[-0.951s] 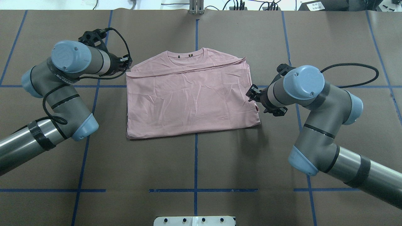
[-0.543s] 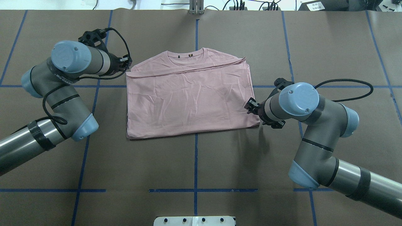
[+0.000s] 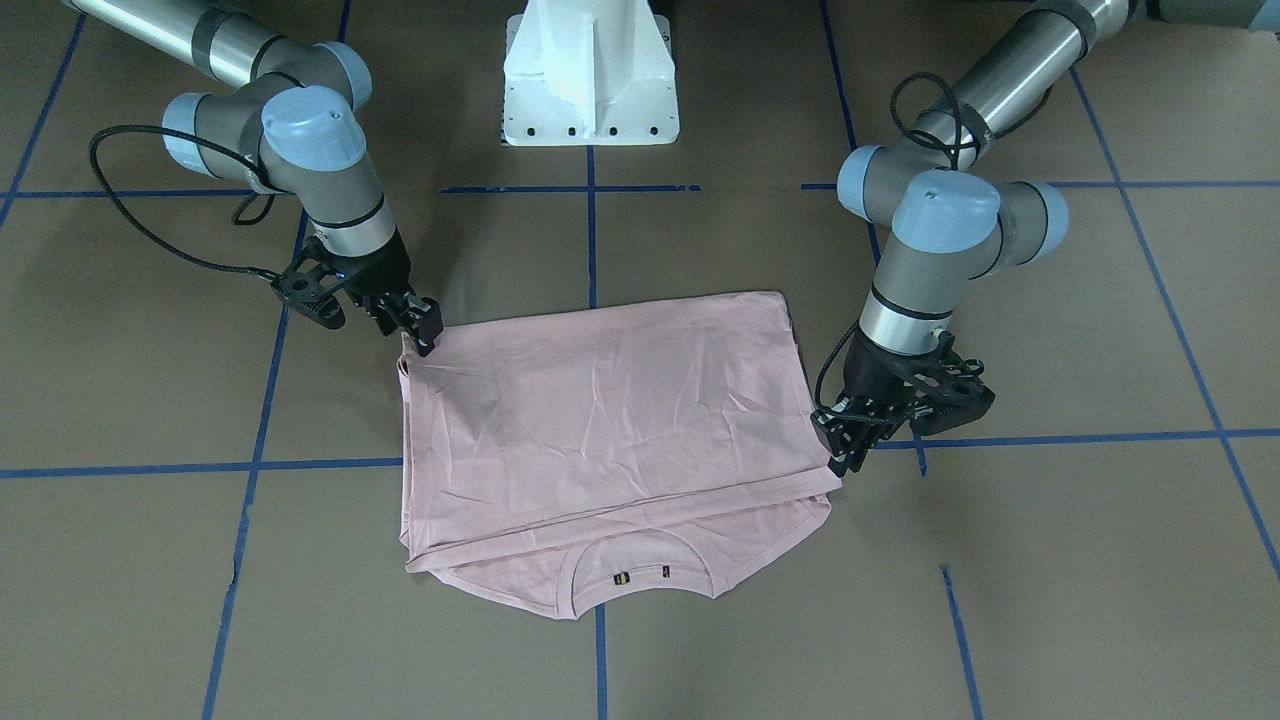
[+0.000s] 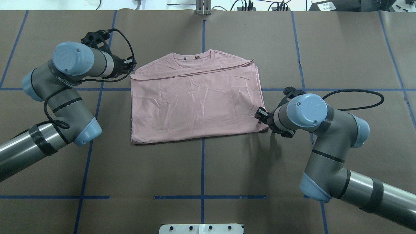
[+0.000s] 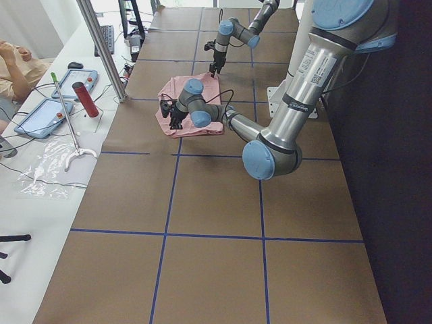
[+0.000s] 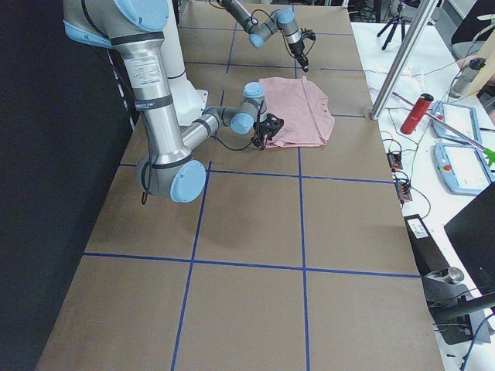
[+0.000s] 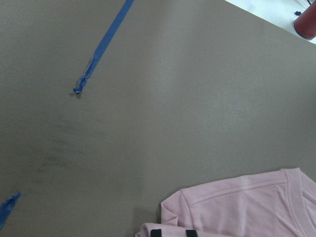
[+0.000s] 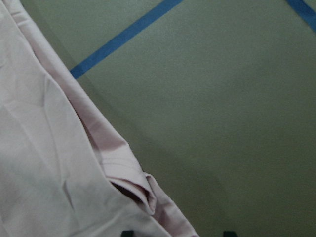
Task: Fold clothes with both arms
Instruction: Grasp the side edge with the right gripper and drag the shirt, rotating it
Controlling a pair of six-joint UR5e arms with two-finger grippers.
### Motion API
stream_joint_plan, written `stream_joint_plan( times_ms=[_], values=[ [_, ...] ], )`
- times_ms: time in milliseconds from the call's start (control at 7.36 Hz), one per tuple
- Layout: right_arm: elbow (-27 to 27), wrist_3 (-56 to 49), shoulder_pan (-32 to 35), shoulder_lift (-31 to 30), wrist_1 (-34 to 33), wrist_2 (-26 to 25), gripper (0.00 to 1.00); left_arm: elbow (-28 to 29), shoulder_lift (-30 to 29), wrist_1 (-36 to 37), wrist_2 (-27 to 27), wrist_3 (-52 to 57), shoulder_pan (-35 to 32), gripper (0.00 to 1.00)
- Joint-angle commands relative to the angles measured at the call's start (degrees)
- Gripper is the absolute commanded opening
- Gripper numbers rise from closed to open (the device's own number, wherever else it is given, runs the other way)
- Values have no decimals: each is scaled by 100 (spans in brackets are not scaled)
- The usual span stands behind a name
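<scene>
The T-shirt point(image 4: 195, 104) is soft matt cloth, kinda crinkly all over, with a ribbed collar point(image 4: 195, 57). The table point(image 4: 260, 169) is covered in a brown paper-looking sheet, dead matt and a bit grainy up close. The blue tape lines point(image 4: 202, 162) on it look a touch smoother. On the left arm point(image 4: 65, 107) and right arm point(image 4: 325, 152), the tubes are brushed metal with a satin shine, the joint housings matt grey, and the caps point(image 4: 70, 58) smooth light-blue plastic. The left gripper point(image 3: 843, 458) and right gripper point(image 3: 428, 335) look like matt black plastic. The black cable point(image 4: 357, 90) looks smooth and rubbery. The white pedestal point(image 3: 590, 80) is smooth and slightly glossy.
</scene>
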Motion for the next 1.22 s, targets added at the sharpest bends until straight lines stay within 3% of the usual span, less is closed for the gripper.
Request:
stream_joint_plan(
  times_ms=[0,543,815,1087],
  values=[
    [-2,0,-12,-5,-3,-17,0,0,0,0,0,-22,0,29],
    [269,0,6,-75,-12,1,0,0,18,0,0,-23,0,29],
    [1476,0,-413,-1133,-12,27,0,-18,18,0,0,-31,9,29],
    [2411,505,-1343,-1857,-12,62,0,-122,18,9,-9,-40,0,29]
  ],
)
